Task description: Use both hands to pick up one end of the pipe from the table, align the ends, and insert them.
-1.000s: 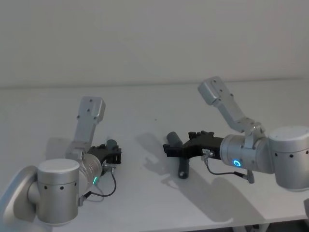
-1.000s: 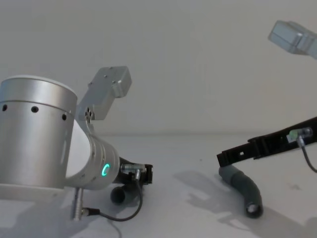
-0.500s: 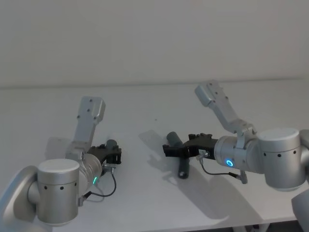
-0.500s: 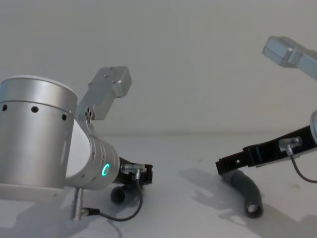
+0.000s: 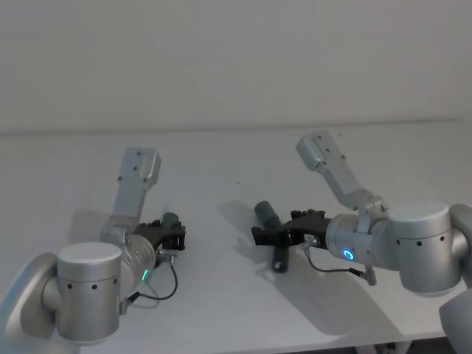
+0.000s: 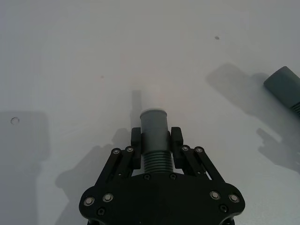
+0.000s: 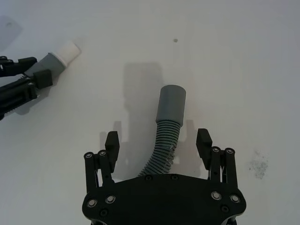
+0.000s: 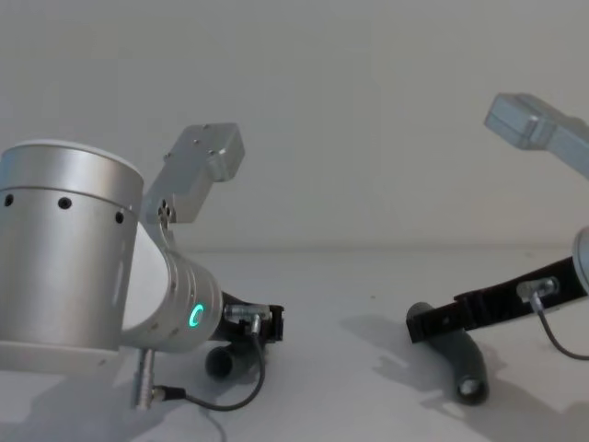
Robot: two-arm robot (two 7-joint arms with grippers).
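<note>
Gaping, the right hand (image 7: 157, 137) straddles the pipe (image 7: 170, 104), clearest wrist-side.

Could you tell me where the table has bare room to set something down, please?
Bare table lies between the left tool and right tool, and behind both toward the wall. Crowded around the white-tipped hose and the other hose.

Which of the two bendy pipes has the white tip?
The pipe clamped in the left gripper: a white tip sticks out past its grey cuff. The other pipe, lying inside the open right gripper, ends in plain grey.
</note>
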